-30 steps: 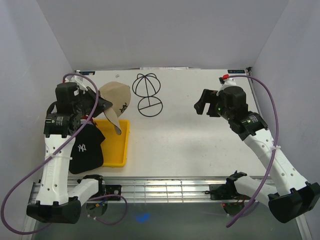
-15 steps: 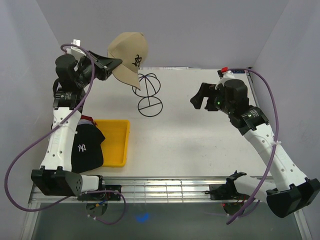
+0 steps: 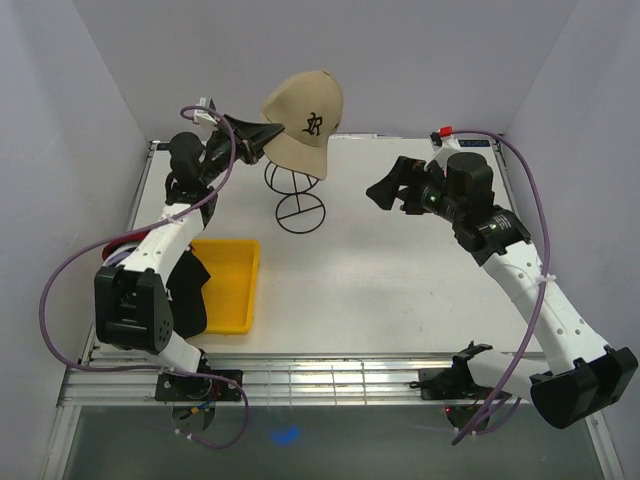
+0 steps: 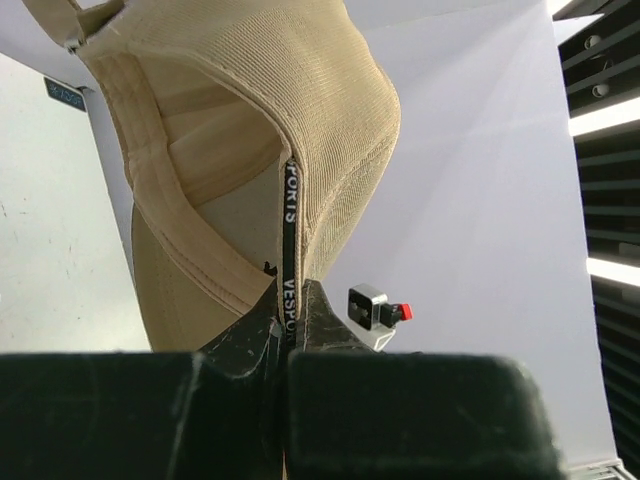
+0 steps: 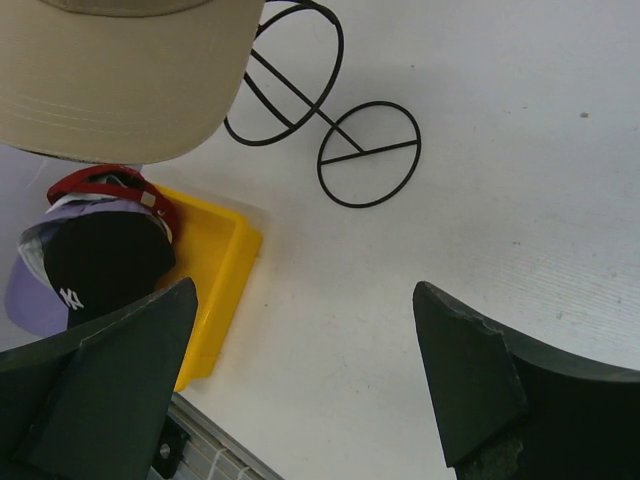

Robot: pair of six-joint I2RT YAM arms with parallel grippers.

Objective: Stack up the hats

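**Carrying the tan cap over the wire stand**

The left gripper (image 4: 290,312) is clamped on the tan baseball cap (image 3: 305,120). In the left wrist view its two fingers are closed on the lower rim, right where a black seam tape runs down inside the crown. Pinching the rim there leaves the hollow of the crown free, which suits lowering it over a form. In the top view the cap sits at upper centre of the frame, logo toward the camera, and it covers the upper part of the black wire dome stand (image 3: 297,195). Whether fabric already touches wire cannot be told from these views. The stand looks like the intended base of the stack, so I judge this to be the first cap going on.

The other caps wait at the left edge of the frame. In the right wrist view a black NY cap (image 5: 105,260), a lavender cap (image 5: 25,295) and a dark red cap (image 5: 110,185) lie bunched together just beside the yellow tray (image 5: 215,275), the black one overlapping its rim.

The right gripper (image 3: 385,190) hangs over the bare white table (image 3: 400,290) to the right of the stand, fingers spread apart and holding nothing. From there it seems placed to steady the stand or seat the crown if needed.
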